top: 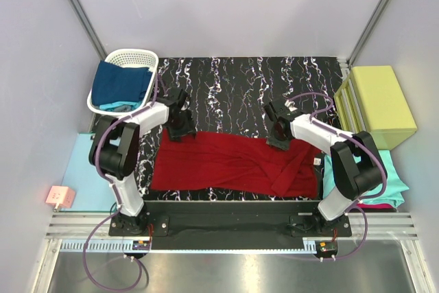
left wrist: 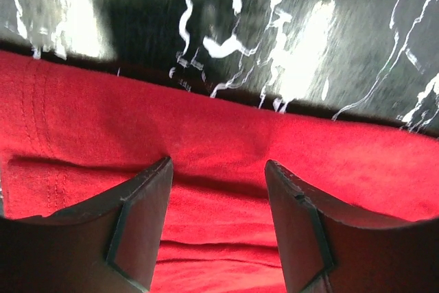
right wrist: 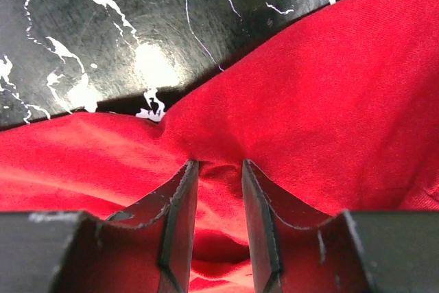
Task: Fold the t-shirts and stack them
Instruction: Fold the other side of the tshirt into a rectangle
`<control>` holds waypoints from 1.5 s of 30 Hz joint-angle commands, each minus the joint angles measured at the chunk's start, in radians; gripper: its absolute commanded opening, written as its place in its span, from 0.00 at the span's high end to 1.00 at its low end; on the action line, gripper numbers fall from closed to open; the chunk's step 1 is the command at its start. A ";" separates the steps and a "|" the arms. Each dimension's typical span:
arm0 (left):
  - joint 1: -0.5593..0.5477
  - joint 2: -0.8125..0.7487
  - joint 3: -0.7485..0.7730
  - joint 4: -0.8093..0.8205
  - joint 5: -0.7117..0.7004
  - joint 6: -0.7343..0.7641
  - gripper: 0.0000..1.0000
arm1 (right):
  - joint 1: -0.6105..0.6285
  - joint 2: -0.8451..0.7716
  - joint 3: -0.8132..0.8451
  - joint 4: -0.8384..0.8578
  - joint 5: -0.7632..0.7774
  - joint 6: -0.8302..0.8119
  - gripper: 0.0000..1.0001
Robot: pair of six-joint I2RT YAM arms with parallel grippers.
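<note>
1. Garment: the dark red t-shirt [top: 230, 162] lies spread across the lower centre of the top view, on the near half of the black marbled table [top: 240, 84]. Its right end is bunched into thick folds and its left end is flatter.
2. The left gripper [top: 180, 127] sits at the shirt's upper left corner. In its wrist view the two fingers [left wrist: 147, 211] stand wide apart with their tips down on the red cloth just inside the hem. They clamp nothing, so this claw is open.
3. The right gripper [top: 278, 140] sits at the shirt's upper edge, right of centre. Its fingers [right wrist: 180, 200] are drawn close together, and the cloth puckers into creases running to the tips. A pinch of red fabric is caught between them, so this claw grips the shirt.
4. Upper left of the frame: a white basket [top: 130, 54] holds a navy blue t-shirt [top: 120, 81].
5. Lower right, beneath the right arm and beside the table: a teal t-shirt [top: 392, 173], with a magenta t-shirt [top: 381, 203] showing at its near edge.
6. Right edge: a yellow-green box [top: 381, 104].
7. Lower left: a pale-blue sheet [top: 79, 162], with a small pink object [top: 60, 197] at its near corner.
</note>
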 commanded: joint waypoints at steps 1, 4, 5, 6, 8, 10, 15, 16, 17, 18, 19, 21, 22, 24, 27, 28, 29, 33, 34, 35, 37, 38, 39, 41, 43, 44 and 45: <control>-0.002 -0.084 -0.086 -0.005 0.013 0.015 0.37 | -0.004 0.013 -0.014 0.028 0.022 0.000 0.62; -0.002 -0.139 -0.130 -0.008 0.013 0.015 0.38 | -0.004 0.030 -0.033 0.050 0.004 0.009 0.62; -0.002 -0.153 -0.139 -0.009 0.015 0.013 0.38 | -0.002 0.038 -0.035 0.056 0.001 0.010 0.62; -0.002 -0.182 -0.156 -0.011 0.014 0.013 0.38 | -0.004 0.041 -0.037 0.060 -0.002 0.012 0.63; -0.002 -0.211 -0.166 -0.018 0.009 0.012 0.38 | -0.004 0.050 -0.038 0.071 -0.005 0.012 0.63; -0.002 -0.248 -0.174 -0.031 0.000 0.012 0.38 | -0.004 0.055 -0.038 0.076 -0.007 0.011 0.63; -0.002 -0.265 -0.153 -0.048 -0.014 0.018 0.37 | -0.004 0.096 -0.032 0.093 0.002 -0.002 0.64; -0.002 -0.260 -0.148 -0.045 -0.016 0.021 0.38 | -0.004 0.104 -0.029 0.097 0.004 -0.002 0.64; -0.002 -0.240 -0.142 -0.046 -0.023 0.022 0.38 | -0.004 0.128 -0.026 0.099 0.005 -0.006 0.65; -0.002 -0.228 -0.128 -0.048 -0.034 0.024 0.38 | -0.005 0.142 -0.021 0.099 0.002 -0.006 0.65; -0.002 -0.214 -0.120 -0.049 -0.034 0.030 0.38 | -0.007 0.154 -0.012 0.100 -0.001 -0.008 0.66; -0.002 -0.173 -0.099 -0.049 -0.036 0.032 0.37 | -0.010 0.187 -0.004 0.099 -0.012 -0.008 0.66; 0.000 -0.156 -0.090 -0.049 -0.034 0.035 0.38 | -0.011 0.194 0.002 0.099 -0.012 -0.006 0.66; 0.000 -0.113 -0.067 -0.049 -0.042 0.035 0.38 | -0.013 0.207 0.009 0.100 -0.013 -0.006 0.67; 0.004 -0.058 -0.032 -0.049 -0.046 0.038 0.38 | -0.023 0.222 0.025 0.097 -0.019 -0.014 0.68; 0.007 -0.042 -0.022 -0.049 -0.048 0.039 0.38 | -0.033 0.228 0.035 0.093 -0.022 -0.019 0.68; 0.009 -0.016 -0.013 -0.049 -0.048 0.039 0.38 | -0.039 0.245 0.043 0.085 -0.028 -0.023 0.69; 0.018 0.042 0.039 -0.049 -0.045 0.042 0.38 | -0.066 0.262 0.060 0.076 -0.041 -0.026 0.71; 0.021 0.054 0.048 -0.051 -0.045 0.041 0.38 | -0.073 0.263 0.066 0.076 -0.044 -0.028 0.71; 0.023 0.074 0.068 -0.051 -0.048 0.039 0.38 | -0.085 0.270 0.069 0.076 -0.047 -0.028 0.71; 0.027 0.093 0.094 -0.057 -0.042 0.035 0.38 | -0.099 0.288 0.089 0.076 -0.064 -0.028 0.71; 0.029 0.111 0.120 -0.058 -0.040 0.033 0.38 | -0.114 0.297 0.097 0.076 -0.071 -0.025 0.71; 0.029 0.120 0.139 -0.064 -0.037 0.032 0.38 | -0.122 0.305 0.117 0.076 -0.088 -0.025 0.71; 0.029 0.154 0.191 -0.075 -0.034 0.030 0.38 | -0.140 0.334 0.137 0.076 -0.102 -0.020 0.72; 0.029 0.188 0.229 -0.095 -0.036 0.032 0.38 | -0.146 0.358 0.172 0.074 -0.114 -0.017 0.72; 0.029 0.202 0.269 -0.110 -0.042 0.032 0.38 | -0.155 0.369 0.183 0.074 -0.119 -0.016 0.72; 0.030 0.214 0.289 -0.120 -0.046 0.032 0.38 | -0.165 0.378 0.209 0.071 -0.133 -0.016 0.73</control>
